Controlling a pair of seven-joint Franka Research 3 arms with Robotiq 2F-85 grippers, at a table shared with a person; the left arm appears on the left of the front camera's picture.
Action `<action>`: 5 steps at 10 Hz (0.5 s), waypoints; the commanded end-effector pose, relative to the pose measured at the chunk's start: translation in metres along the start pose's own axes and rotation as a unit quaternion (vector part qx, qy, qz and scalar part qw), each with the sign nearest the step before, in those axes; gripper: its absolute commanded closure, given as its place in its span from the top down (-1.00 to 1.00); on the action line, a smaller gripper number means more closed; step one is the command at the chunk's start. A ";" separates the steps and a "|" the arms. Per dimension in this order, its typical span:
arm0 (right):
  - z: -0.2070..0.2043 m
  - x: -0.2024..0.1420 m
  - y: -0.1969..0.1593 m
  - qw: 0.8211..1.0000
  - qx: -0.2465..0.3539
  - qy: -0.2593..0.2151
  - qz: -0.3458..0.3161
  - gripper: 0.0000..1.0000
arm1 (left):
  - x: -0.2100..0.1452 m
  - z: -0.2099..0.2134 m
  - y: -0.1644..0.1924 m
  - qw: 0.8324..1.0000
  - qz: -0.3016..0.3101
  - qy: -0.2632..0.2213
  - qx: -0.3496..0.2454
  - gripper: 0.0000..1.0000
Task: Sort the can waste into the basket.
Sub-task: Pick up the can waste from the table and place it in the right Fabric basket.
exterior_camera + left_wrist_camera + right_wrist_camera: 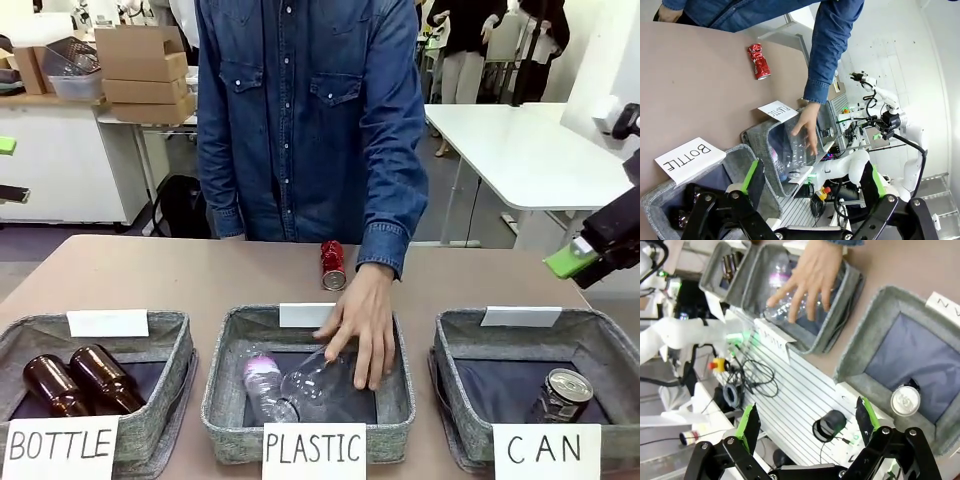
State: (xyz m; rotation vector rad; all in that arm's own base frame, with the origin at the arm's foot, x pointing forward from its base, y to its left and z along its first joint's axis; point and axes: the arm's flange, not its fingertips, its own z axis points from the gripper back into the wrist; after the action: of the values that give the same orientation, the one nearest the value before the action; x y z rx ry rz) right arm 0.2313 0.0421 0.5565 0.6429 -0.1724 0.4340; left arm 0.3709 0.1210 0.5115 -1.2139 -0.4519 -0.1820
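**One can in the CAN basket, one red can on the bench**

The left robot hand (815, 177) is wide open, its two green-padded fingers far apart and nothing between them. In its wrist view it hangs above the near side of the BOTTLE basket (168, 390), which stands at the left of the bench (150, 275). Two brown glass bottles (100, 378) lie side by side in this basket.

The PLASTIC basket (222, 390) stands in the middle. The person's hand (362, 325) reaches down into it, fingers spread, and rests on a clear plastic bottle (285, 385) that lies on its side inside.

Beyond this basket the red can (332, 265) lies on the bench, outside every basket, close to the cuff of the person's denim sleeve. Its silver end points to the robot's side.

At the right stands the CAN basket (452, 370). The dark can (562, 393) stands upright in it, silver top up, in the near right part of the dark bottom.

The right robot hand (806, 415) is also wide open and holds nothing. In the front view it is at the right edge, higher than the CAN basket and not touching it.
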 end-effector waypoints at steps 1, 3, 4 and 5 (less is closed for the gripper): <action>-0.004 0.014 -0.002 1.000 -0.015 -0.006 0.001 1.00 | -0.001 0.002 -0.002 1.000 -0.010 0.004 -0.004 1.00; -0.014 0.026 0.002 1.000 -0.017 -0.015 -0.008 1.00 | -0.001 0.002 -0.002 1.000 -0.010 0.004 -0.004 1.00; -0.025 0.044 0.011 0.999 -0.026 -0.033 -0.012 1.00 | -0.001 0.002 -0.002 1.000 -0.010 0.004 -0.004 1.00; -0.044 0.072 0.022 0.998 -0.033 -0.051 -0.006 1.00 | -0.001 0.002 -0.002 1.000 -0.010 0.004 -0.004 1.00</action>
State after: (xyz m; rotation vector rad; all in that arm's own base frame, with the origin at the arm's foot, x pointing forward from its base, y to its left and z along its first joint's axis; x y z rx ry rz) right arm 0.2634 0.0790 0.5508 0.6039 -0.2391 0.4034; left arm 0.3710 0.1209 0.5114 -1.2141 -0.4515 -0.1821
